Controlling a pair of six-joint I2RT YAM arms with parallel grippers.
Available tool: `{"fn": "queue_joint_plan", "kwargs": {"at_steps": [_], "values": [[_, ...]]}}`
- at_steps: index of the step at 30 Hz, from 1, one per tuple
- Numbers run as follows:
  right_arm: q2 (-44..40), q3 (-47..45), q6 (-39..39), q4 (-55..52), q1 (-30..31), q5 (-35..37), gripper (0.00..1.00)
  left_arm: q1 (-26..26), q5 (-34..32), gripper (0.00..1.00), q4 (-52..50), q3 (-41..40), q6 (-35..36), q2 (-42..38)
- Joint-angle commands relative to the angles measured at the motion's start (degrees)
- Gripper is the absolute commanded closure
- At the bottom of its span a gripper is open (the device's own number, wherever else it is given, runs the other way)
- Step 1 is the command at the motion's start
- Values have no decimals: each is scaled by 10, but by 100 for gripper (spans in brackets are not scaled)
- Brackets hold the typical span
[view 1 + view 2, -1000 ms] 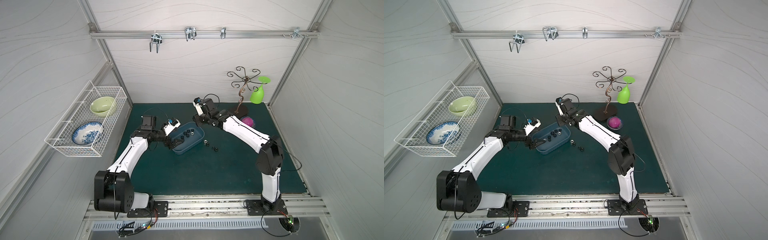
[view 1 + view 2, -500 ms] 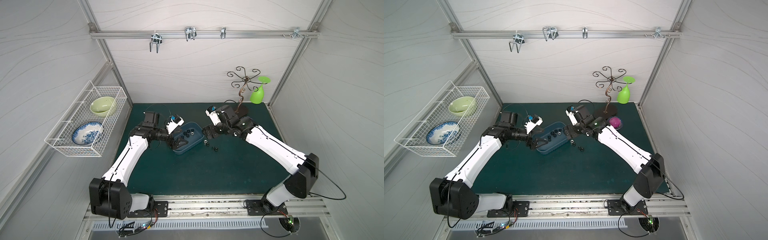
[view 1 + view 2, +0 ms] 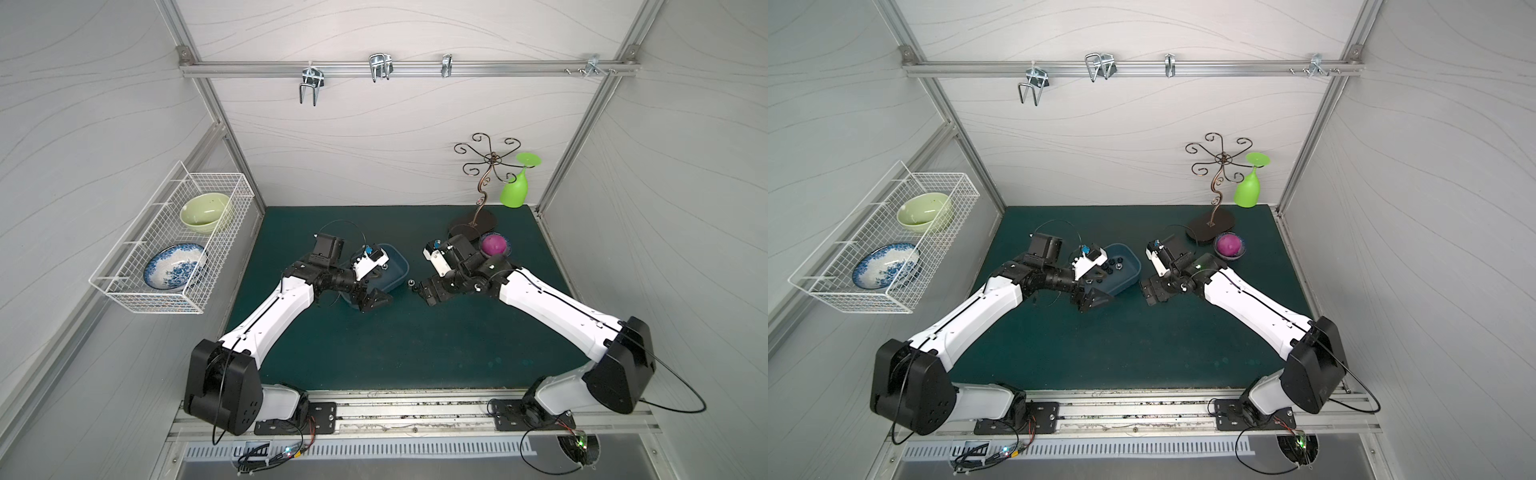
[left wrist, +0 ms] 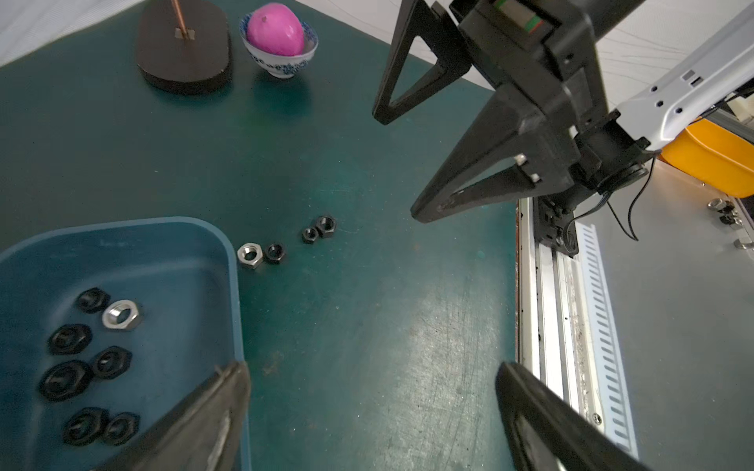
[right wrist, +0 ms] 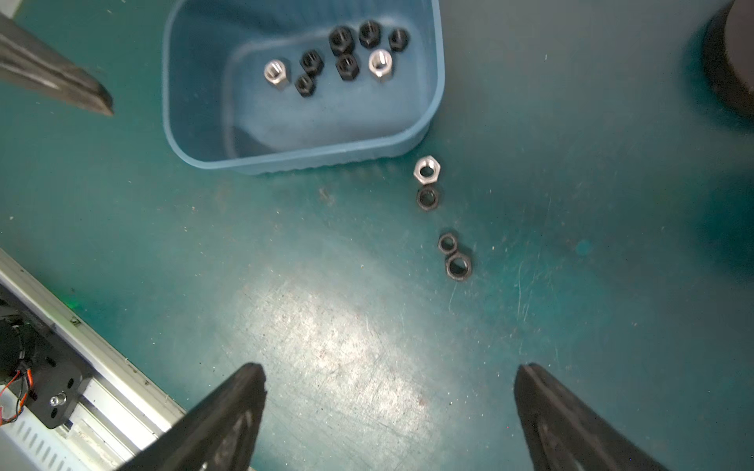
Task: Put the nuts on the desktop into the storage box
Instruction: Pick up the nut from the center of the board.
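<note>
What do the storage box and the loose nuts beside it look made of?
Storage box: probably plastic, matte blue-grey; thin moulded wall, rolled rim. Silver nut: bare metal, likely steel; it glints. Three black nuts: apparently metal with a dull black coating.

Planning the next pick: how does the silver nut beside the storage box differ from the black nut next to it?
The silver nut is shiny; the black nut is dull and dark. The silver nut looks slightly larger than the black nut. The silver nut lies nearer the storage box, the black nut farther out. Both are hexagonal and lie flat on the desktop.
</note>
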Motion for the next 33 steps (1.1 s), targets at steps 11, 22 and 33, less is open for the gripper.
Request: {"fn": "queue_joint_plan", "kwargs": {"at_steps": [11, 22, 33], "values": [[83, -20, 1, 38, -31, -12, 14, -28, -30, 1, 57, -21, 14, 51], [185, 9, -19, 84, -42, -29, 29, -28, -64, 1, 90, -35, -4, 65], [276, 67, -27, 108, -45, -39, 38, -28, -105, 1, 83, -35, 12, 67]]}}
